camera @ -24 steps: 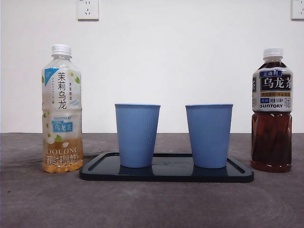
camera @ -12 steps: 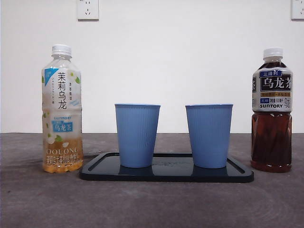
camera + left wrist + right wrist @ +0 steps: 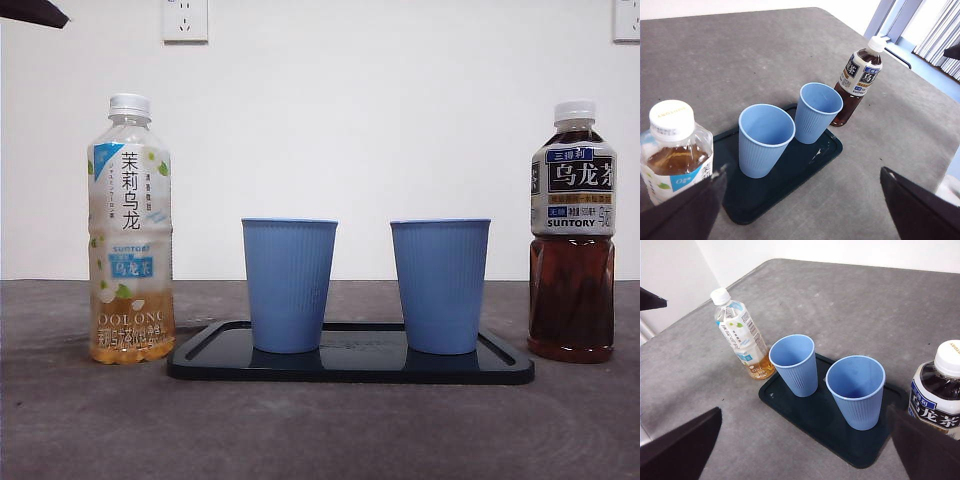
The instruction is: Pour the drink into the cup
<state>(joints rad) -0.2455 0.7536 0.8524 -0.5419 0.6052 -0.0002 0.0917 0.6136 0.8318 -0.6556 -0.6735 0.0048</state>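
Observation:
Two empty blue cups stand on a black tray [image 3: 350, 366]: the left cup [image 3: 289, 285] and the right cup [image 3: 440, 285]. A pale jasmine oolong bottle [image 3: 130, 230] with a white cap stands left of the tray. A dark oolong tea bottle [image 3: 572, 250] stands right of it. Both are capped and upright. My left gripper [image 3: 800, 215] is open, high above the table beside the pale bottle [image 3: 672, 150]. My right gripper [image 3: 802, 455] is open, high above the table beside the dark bottle [image 3: 940, 390]. Neither touches anything.
A black arm tip [image 3: 30, 12] shows at the front view's top left corner. The table [image 3: 320, 430] is grey, with a white wall and sockets behind. Its edge and a window lie past the dark bottle [image 3: 858, 75] in the left wrist view.
A black arm tip has come into the top left corner of the front view. Bottles, cups and tray have not moved.

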